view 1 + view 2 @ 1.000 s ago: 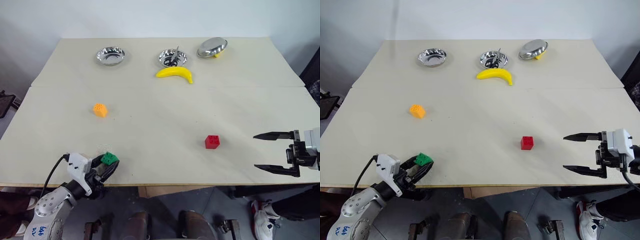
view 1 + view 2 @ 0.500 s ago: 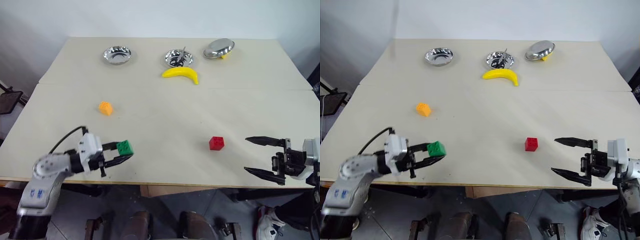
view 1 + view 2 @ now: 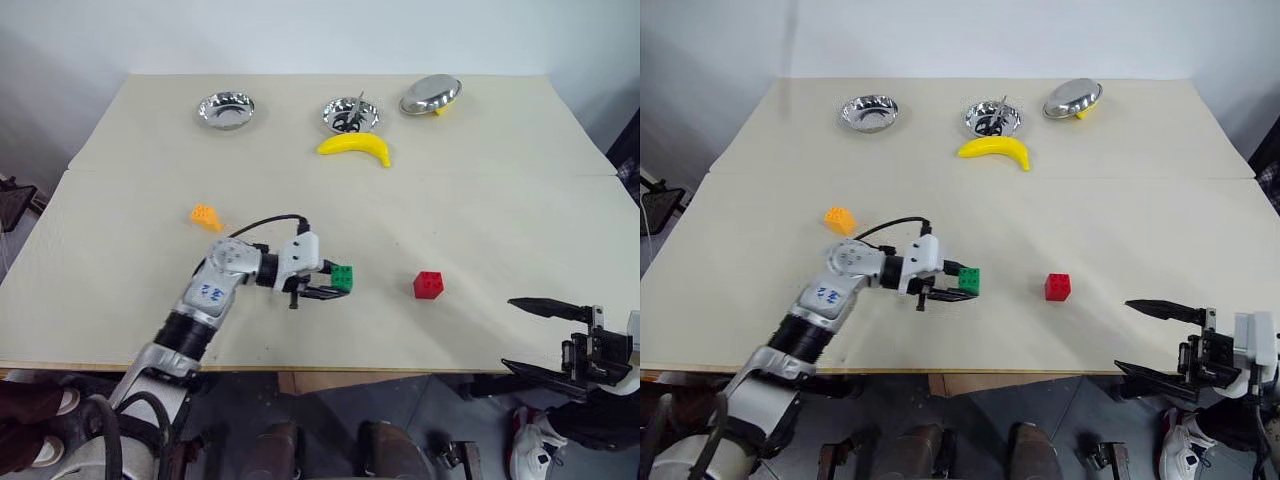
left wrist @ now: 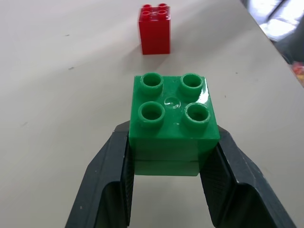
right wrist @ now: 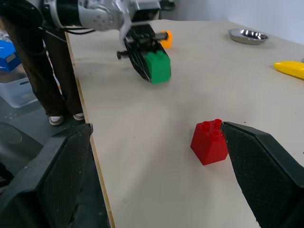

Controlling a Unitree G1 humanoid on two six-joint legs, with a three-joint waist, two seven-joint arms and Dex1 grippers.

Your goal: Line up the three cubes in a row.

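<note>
My left gripper is shut on the green cube, gripping its two sides, studs up, low over the table's middle; whether it touches the surface I cannot tell. The red cube stands a short way to its right, apart from it. In the left wrist view the green cube sits between the fingers with the red cube beyond. The orange cube lies farther left and back, beside my left forearm. My right gripper hangs open and empty off the front right edge, facing the red cube.
A yellow banana lies at the back centre. Behind it are a steel bowl, a second bowl with a dark item inside, and a tilted bowl. A seam crosses the table.
My left gripper has carried the green cube from the front left edge to the right and further onto the table, close to the red cube. My right gripper moved slightly toward the front, still open.
</note>
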